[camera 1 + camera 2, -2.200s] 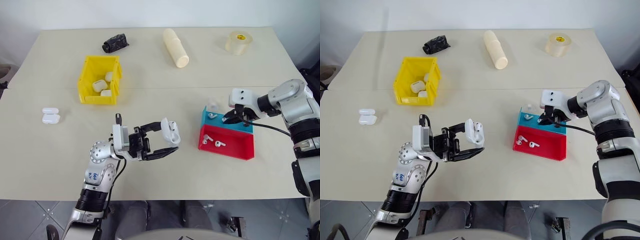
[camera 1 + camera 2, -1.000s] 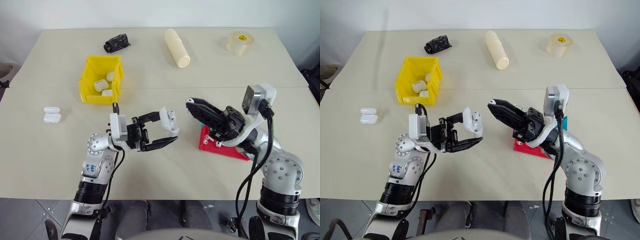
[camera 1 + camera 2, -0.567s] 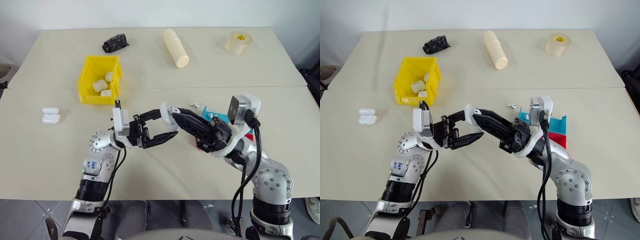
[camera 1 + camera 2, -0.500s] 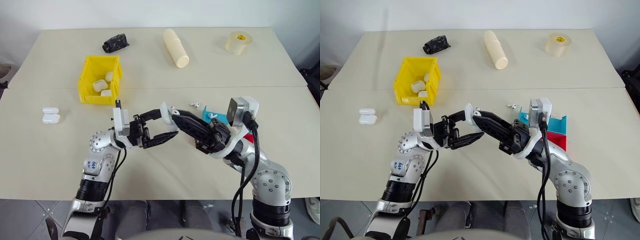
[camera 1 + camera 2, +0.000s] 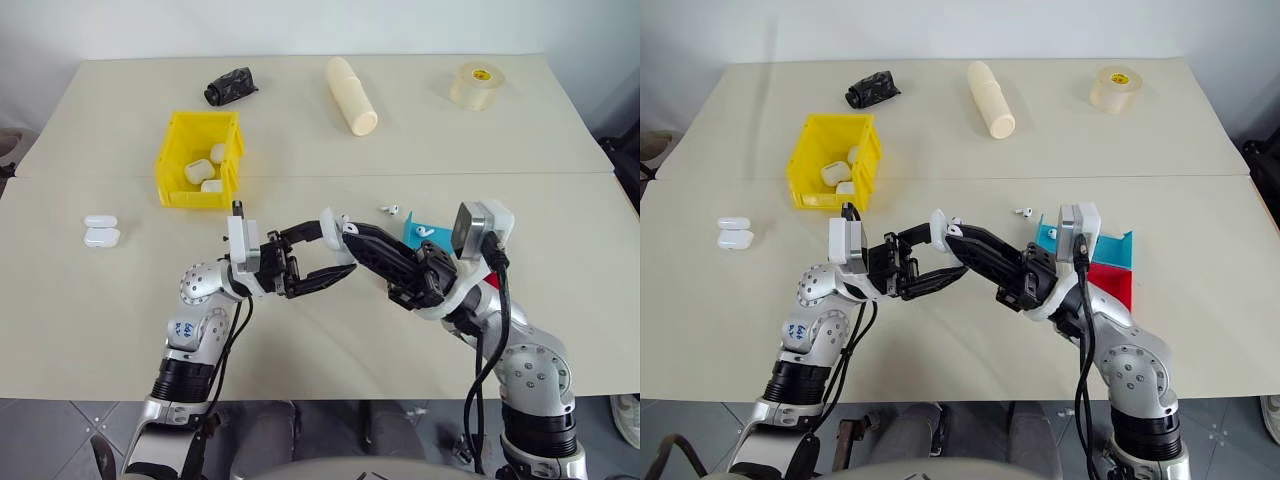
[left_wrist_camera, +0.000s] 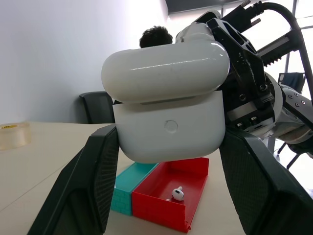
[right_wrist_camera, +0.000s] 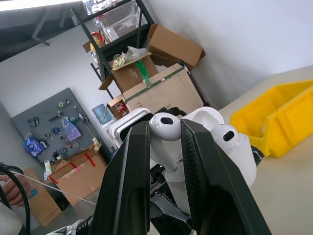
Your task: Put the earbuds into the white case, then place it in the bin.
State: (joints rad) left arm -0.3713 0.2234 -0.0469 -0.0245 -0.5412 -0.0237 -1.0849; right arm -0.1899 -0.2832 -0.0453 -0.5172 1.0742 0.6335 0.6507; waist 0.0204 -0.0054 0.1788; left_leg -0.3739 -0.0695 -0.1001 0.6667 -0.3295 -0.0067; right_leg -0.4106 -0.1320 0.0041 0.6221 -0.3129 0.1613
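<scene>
The white case point(image 5: 336, 232) hangs above the table's middle with its lid flipped up, and my left gripper point(image 5: 336, 248) is shut on it; the left wrist view shows the case point(image 6: 168, 117) squeezed between the two black fingers. My right gripper point(image 5: 348, 229) reaches in from the right, its tips at the case's open top. It is shut on one of the earbuds point(image 7: 165, 122), which the right wrist view shows pinched between its fingers, with the case point(image 7: 234, 147) just beyond. The yellow bin point(image 5: 168, 160) stands at the back left, holding several white cases.
A teal tray point(image 5: 1110, 245) and a red tray point(image 5: 1112, 285) with earbuds sit to the right, partly behind my right arm. One earbud point(image 5: 390, 209) lies loose on the table. One open case lies far left. A black object point(image 5: 230, 85), a cream cylinder point(image 5: 352, 95) and a tape roll point(image 5: 477, 85) line the back.
My right gripper has come from the trays leftward across the table with an earbud, and its tips now meet the open case. The left gripper and case have moved a little toward the back of the table.
</scene>
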